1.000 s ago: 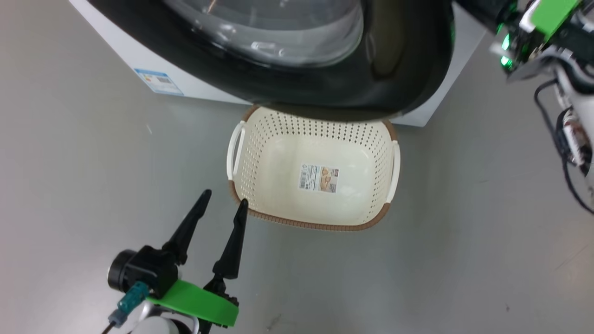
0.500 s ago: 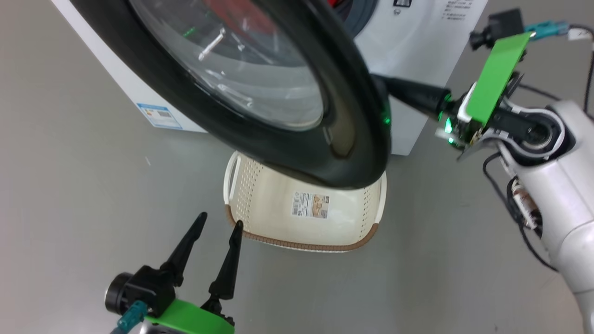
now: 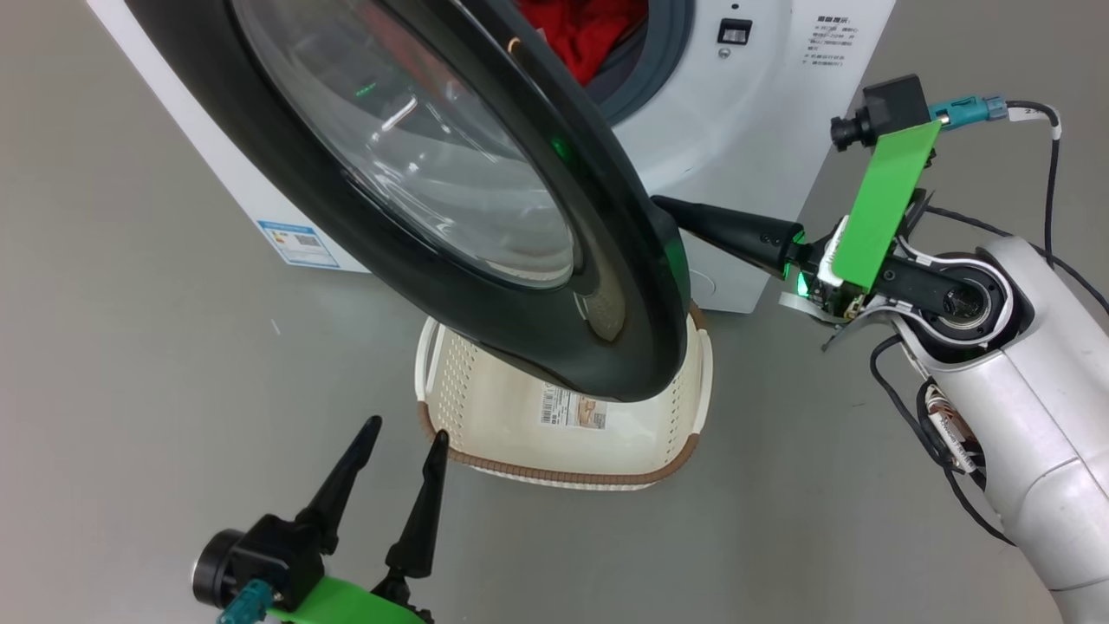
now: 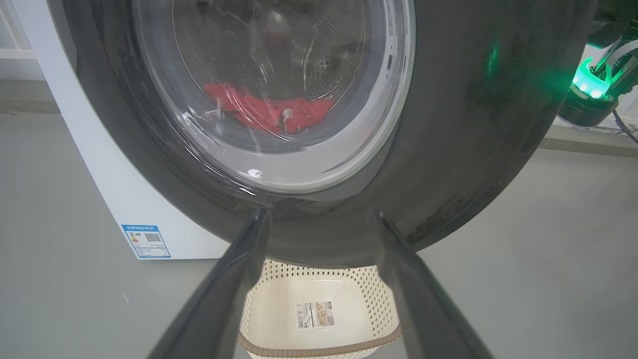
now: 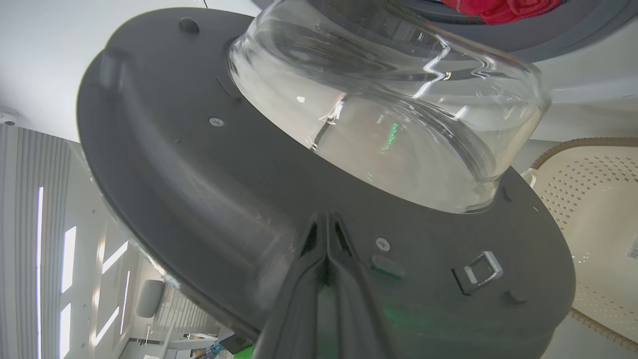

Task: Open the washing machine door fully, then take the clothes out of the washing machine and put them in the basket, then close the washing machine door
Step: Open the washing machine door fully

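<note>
Nearest, the left gripper [image 3: 406,426] hangs with fingers spread, just beside the basket [image 3: 554,472]. Over it the washing machine door [image 3: 641,286] stands partly open, with the right gripper [image 3: 671,208] at its inner face, fingers pressed together. Beyond, the clothes [image 3: 580,35] lie inside the washing machine [image 3: 745,113].

Black washing machine door [image 4: 473,149] looms at twelve o'clock, red clothes [image 4: 264,112] behind its glass; perforated cream basket [image 4: 371,286] at six o'clock, framed by the left gripper [image 4: 318,212] with fingers spread; blue label sticker [image 4: 146,241] at eight o'clock
</note>
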Robot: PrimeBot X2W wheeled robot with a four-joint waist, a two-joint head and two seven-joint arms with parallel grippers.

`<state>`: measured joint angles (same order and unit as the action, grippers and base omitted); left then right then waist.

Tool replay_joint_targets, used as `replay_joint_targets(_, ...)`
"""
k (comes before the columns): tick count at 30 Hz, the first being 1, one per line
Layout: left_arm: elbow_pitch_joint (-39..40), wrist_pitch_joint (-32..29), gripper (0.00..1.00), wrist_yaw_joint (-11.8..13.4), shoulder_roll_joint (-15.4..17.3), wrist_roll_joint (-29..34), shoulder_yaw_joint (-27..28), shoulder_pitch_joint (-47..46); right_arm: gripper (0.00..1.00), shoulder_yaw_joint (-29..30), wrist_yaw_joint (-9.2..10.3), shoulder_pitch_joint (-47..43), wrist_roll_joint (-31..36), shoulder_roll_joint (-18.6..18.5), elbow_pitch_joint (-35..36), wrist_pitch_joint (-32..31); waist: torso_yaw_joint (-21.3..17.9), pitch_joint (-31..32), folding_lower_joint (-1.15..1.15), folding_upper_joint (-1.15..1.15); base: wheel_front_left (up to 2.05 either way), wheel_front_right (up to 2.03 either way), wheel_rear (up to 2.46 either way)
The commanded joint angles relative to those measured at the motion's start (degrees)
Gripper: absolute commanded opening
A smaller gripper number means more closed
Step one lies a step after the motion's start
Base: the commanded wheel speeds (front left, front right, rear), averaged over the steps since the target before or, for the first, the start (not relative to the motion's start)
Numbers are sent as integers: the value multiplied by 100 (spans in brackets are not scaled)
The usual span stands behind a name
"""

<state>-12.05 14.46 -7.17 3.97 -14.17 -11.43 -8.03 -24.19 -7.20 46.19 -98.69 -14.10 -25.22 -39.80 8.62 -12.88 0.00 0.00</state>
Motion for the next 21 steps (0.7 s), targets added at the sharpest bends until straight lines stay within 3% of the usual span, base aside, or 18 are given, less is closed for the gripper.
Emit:
replay_joint_targets(1, 159, 54, 100, -32, 44, 30, 208, -23, 0, 8, -29, -57, 90, 81, 175, 84, 6, -13, 0, 0, 0, 0, 0)
replay_joint_targets(8, 151, 54, 100, -32, 46, 11, 243, -46, 0, 210, -29, -73, 315, 18, 81, 497, 3, 6, 0, 0, 0, 0, 0)
replay_joint_targets(9, 141, 54, 100, -32, 48, 8, 243, -45, 4, 255, -29, -96, 348, -2, 80, 573, 0, 19, 0, 0, 0, 0, 0)
replay_joint_targets(10, 129, 54, 100, -32, 53, 3, 243, -44, 20, 297, -29, -131, 382, -24, 72, 651, -5, 32, 0, 0, 0, 0, 0)
replay_joint_targets(11, 116, 54, 100, -32, 62, -1, 251, -39, 27, 312, -29, -180, 425, -44, 82, 701, -20, 58, 0, 0, 0, 0, 0)
replay_joint_targets(12, 100, 54, 100, -32, 79, -11, 279, -22, 84, 357, -29, -315, 524, -91, 101, 852, -56, 95, 0, 0, 0, 0, 0)
replay_joint_targets(13, 93, 54, 100, -32, 86, -18, 298, -15, 100, 370, -29, -397, 580, -116, 118, 926, -76, 116, 0, 0, 0, 0, 0)
replay_joint_targets(21, 56, 54, 100, -32, 182, -53, 490, 72, 100, 286, -29, -1255, 1164, -343, 211, 1606, -297, 283, 0, 0, 0, 0, 0)
